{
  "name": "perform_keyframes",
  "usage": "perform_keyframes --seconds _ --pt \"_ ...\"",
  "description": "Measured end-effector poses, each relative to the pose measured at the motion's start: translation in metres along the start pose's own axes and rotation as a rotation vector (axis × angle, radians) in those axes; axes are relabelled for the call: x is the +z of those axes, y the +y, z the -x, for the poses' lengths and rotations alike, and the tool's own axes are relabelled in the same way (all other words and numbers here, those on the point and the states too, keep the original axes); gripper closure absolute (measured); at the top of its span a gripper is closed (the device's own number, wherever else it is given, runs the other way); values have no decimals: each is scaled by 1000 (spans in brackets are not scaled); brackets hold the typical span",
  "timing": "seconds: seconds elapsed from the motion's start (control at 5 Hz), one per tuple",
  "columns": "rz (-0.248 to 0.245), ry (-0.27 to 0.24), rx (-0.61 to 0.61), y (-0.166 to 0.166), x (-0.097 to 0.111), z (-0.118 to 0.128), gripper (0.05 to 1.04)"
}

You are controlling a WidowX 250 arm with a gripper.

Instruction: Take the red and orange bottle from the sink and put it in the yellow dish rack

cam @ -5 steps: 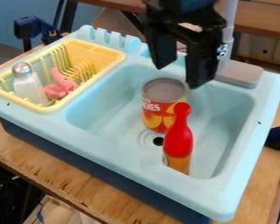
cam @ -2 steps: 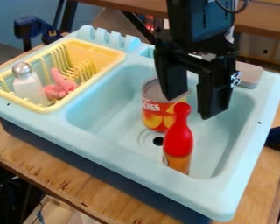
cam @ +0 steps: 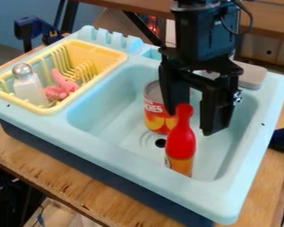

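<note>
The can [cam: 155, 116] blocks passage directly behind the red-topped bottle [cam: 181, 144].

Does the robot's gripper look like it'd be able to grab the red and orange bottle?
Probably yes. The gripper hangs open near the top of the bottle, and nothing seems to block it. The can stands close behind, so it might get bumped.

We observe bright, diffuse illumination, soft shading within the toy sink [cam: 103, 104], and darkness beneath the tabletop [cam: 49, 175].
</note>
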State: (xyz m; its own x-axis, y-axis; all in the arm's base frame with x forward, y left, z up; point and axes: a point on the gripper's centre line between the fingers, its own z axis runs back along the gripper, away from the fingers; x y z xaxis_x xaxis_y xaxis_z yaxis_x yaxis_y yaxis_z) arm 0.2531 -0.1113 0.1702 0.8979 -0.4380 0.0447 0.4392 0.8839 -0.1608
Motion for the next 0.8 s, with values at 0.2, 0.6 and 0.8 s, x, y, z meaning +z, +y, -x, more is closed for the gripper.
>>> perform_keyframes --seconds 0.2,0.6,0.8 --pt "-44 43 4 -3 -1 3 134" --pt "-62 71 42 -1 4 7 720" --pt "-73 114 89 1 4 8 761"
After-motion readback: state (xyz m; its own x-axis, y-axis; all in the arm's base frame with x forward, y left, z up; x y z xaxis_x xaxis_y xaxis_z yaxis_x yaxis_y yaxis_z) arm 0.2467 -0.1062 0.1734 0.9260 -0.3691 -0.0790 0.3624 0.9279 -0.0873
